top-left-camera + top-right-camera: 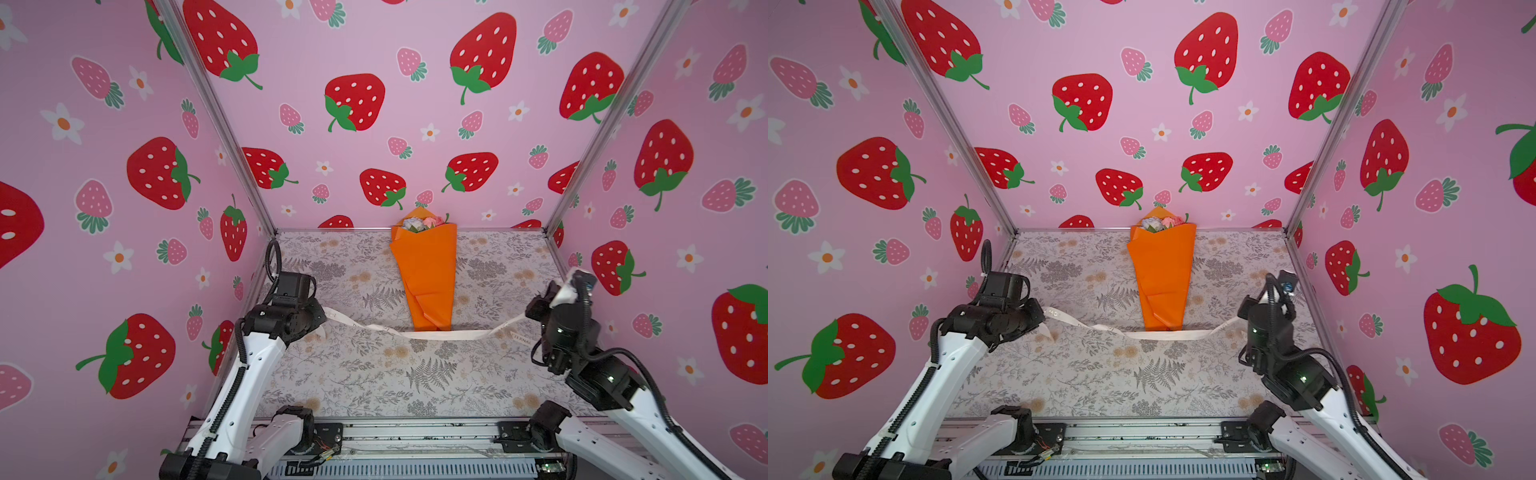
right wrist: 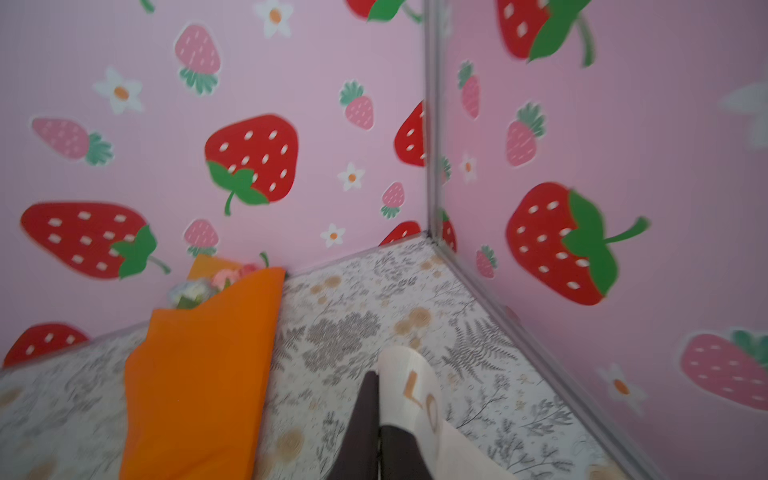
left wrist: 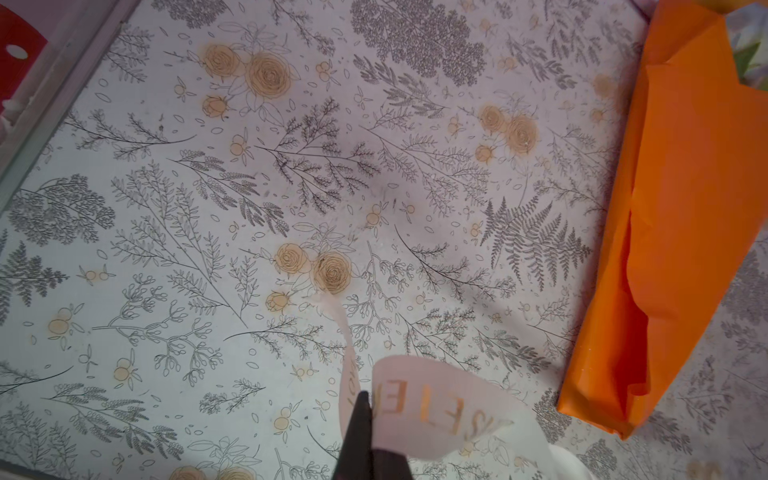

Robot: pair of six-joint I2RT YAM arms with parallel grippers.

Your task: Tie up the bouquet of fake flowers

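Container: a cone of orange wrapping paper point(image 1: 424, 274) lies flat on the grey floral-printed table top point(image 1: 353, 374), at the middle of the far side. Its open wide end touches the strawberry-patterned back wall point(image 1: 374, 62).

Contents: the bouquet of fake flowers point(image 1: 422, 223). White and pink heads and a little green show at the open end in both top views point(image 1: 1160, 223). The stems are hidden inside the paper.

A cream ribbon with gold lettering point(image 1: 440, 333) crosses the cone's narrow near end. It cannot be determined whether it passes beneath the paper or merely against it.

The left gripper point(image 3: 370, 415) is closed, pinching one ribbon end, which curls over its dark fingers. The right gripper point(image 2: 379, 399) has its jaws nearly together on the other end, which is lifted off the table.

Both sets of fingertips are hidden behind the wrists in the top views. The right wrist view is blurred. The lettering is only partly legible. The left wrist view cuts off the flower heads.
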